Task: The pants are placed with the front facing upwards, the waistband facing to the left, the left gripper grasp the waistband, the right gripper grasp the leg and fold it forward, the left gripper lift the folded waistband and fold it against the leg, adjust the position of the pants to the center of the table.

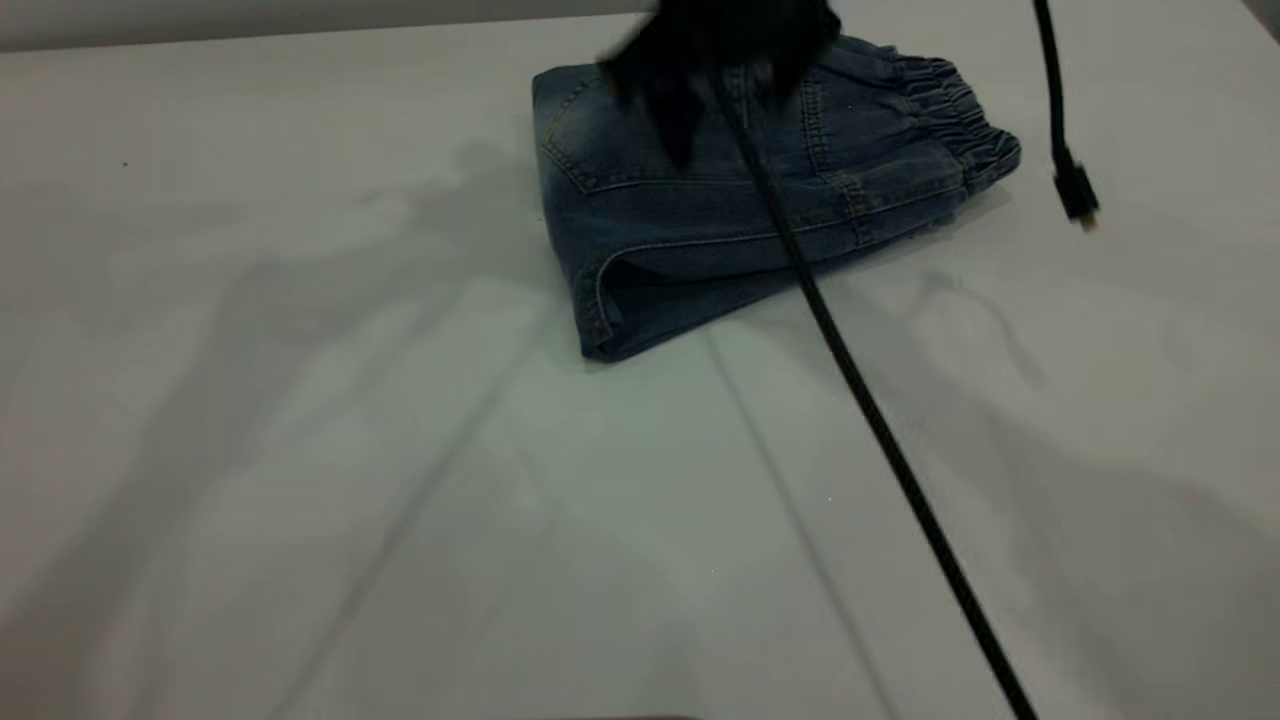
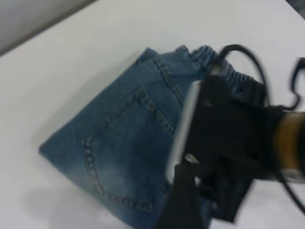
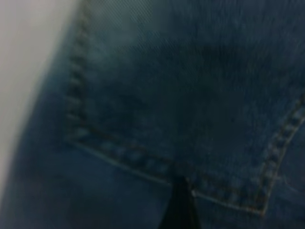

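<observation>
The pants (image 1: pixel 700 220) lie folded into a compact block at the far middle of the table (image 1: pixel 300 450), back pocket (image 1: pixel 610 140) up. The waistband (image 1: pixel 965 120) is at the right end and a stitched leg hem (image 1: pixel 600 300) at the near left corner. My right gripper (image 1: pixel 685 140) is blurred and sits over the pocket area. The left wrist view shows it from above on the pants (image 2: pixel 124 143), near the waistband (image 2: pixel 205 55). Its wrist view is filled with denim (image 3: pixel 190 95), one dark fingertip (image 3: pixel 178 210) on the pocket seam. The left gripper is outside the exterior view.
A black braided cable (image 1: pixel 860 400) runs diagonally from the gripper across the near right of the table. A second cable with a plug (image 1: pixel 1075 190) hangs at the far right. The table's far edge (image 1: pixel 300 32) lies just behind the pants.
</observation>
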Available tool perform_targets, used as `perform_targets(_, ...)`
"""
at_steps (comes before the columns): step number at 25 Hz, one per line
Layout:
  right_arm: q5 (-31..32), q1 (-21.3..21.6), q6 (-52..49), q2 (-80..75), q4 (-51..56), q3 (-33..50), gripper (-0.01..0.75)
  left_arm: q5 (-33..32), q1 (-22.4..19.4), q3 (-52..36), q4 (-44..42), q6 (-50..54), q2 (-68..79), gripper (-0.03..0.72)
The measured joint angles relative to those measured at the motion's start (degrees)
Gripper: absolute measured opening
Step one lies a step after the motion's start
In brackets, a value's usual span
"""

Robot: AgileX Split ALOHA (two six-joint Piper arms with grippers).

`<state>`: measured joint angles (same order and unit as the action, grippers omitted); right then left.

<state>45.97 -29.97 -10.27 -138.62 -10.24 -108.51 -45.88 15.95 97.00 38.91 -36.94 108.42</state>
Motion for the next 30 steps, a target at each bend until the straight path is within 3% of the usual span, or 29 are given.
perform_targets(8, 1.3, 0.8, -5.2, -4.6, -0.4, -0.1, 0.507, -2.8, 0.0, 0.0, -0.1, 0.0, 0.0, 0.571)
perform_targets(13, 6.4, 0.8, -9.1, -5.0, 10.2, -0.5, 0.506, -3.7, 0.0, 0.0, -0.1, -0.1, 0.0, 0.571)
perform_targets(19, 7.7, 0.9, -11.7, -5.1, 23.5, -0.8, 0.506, -4.0, 0.0, 0.0, -0.2, -0.1, 0.0, 0.57)
perform_targets(24, 8.3, 0.9, -12.3, -3.4, 22.2, -0.5, 0.506, -4.0, 0.0, 0.0, -0.2, -0.1, 0.0, 0.57)
perform_targets(30, 14.6, 0.8, -12.4, 7.5, 11.0, -0.3, 0.506, -4.7, 0.0, 0.0, -0.8, -0.2, -4.2, 0.57)
